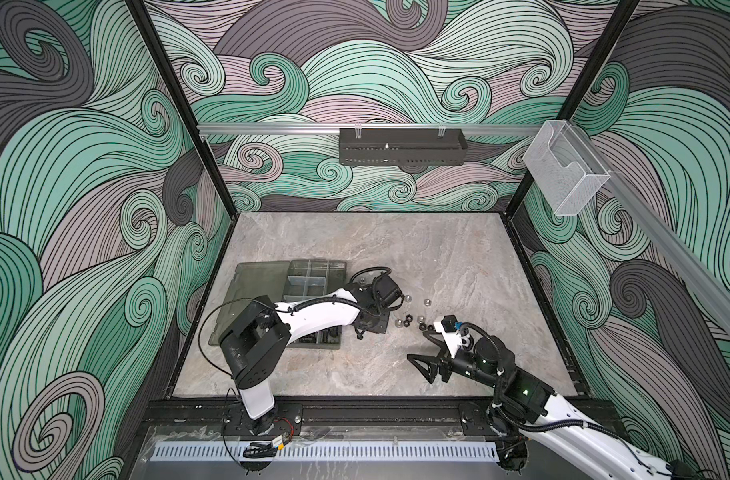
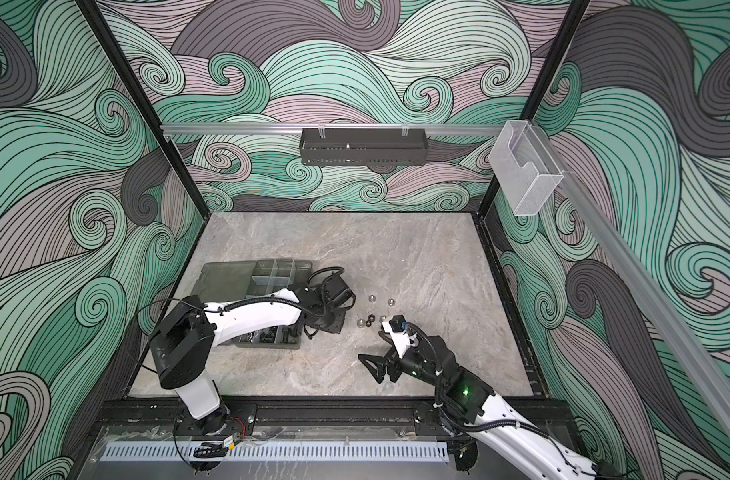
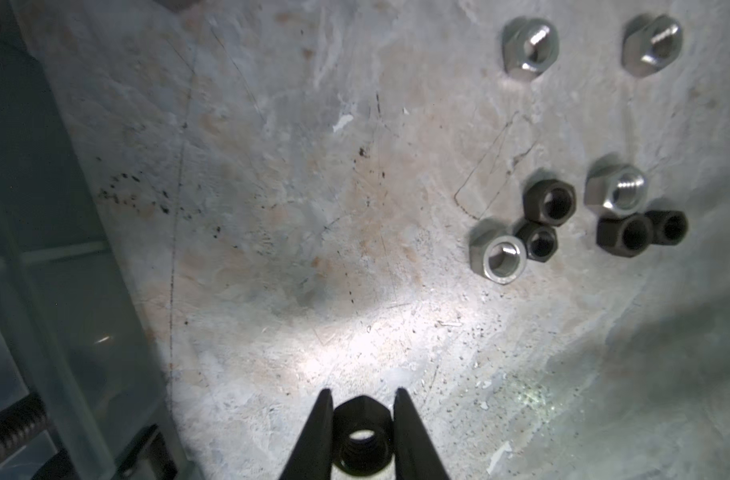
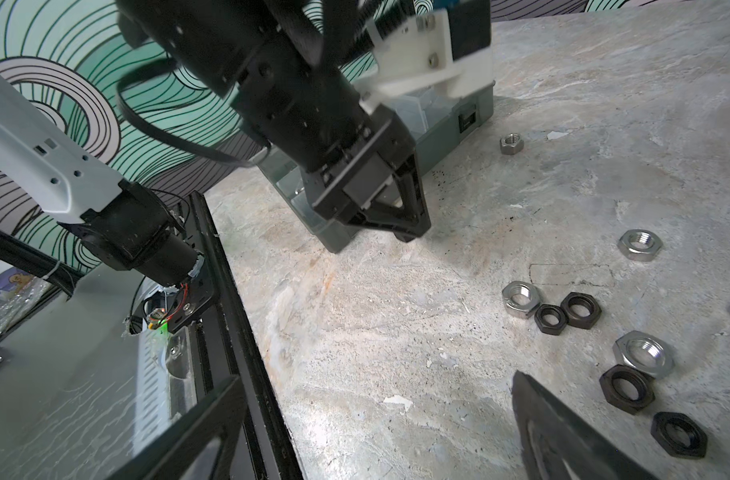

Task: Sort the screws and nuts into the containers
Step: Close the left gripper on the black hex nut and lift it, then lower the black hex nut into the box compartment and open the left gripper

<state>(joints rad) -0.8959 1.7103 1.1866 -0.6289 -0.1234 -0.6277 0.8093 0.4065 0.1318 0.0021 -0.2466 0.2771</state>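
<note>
My left gripper (image 3: 363, 395) is shut on a black hex nut (image 3: 361, 436), held just above the table beside the right edge of the grey-green organizer (image 1: 313, 266). Its lid (image 1: 255, 282) lies open to the left. In both top views the wrist hides these fingers. More nuts lie loose on the table to the right, both silver nuts (image 3: 529, 45) and black nuts (image 3: 550, 201), also seen in a top view as a cluster of nuts (image 1: 409, 322). A threaded black screw (image 3: 10, 432) shows inside the organizer. My right gripper (image 1: 416, 343) stands open and empty, in front of the cluster.
A black perforated tray (image 1: 402, 145) hangs on the back wall rail, and a white wire-mesh holder (image 1: 562, 170) on the right rail. A black frame rail (image 1: 355, 409) borders the table's front edge. Patterned walls enclose the other three sides.
</note>
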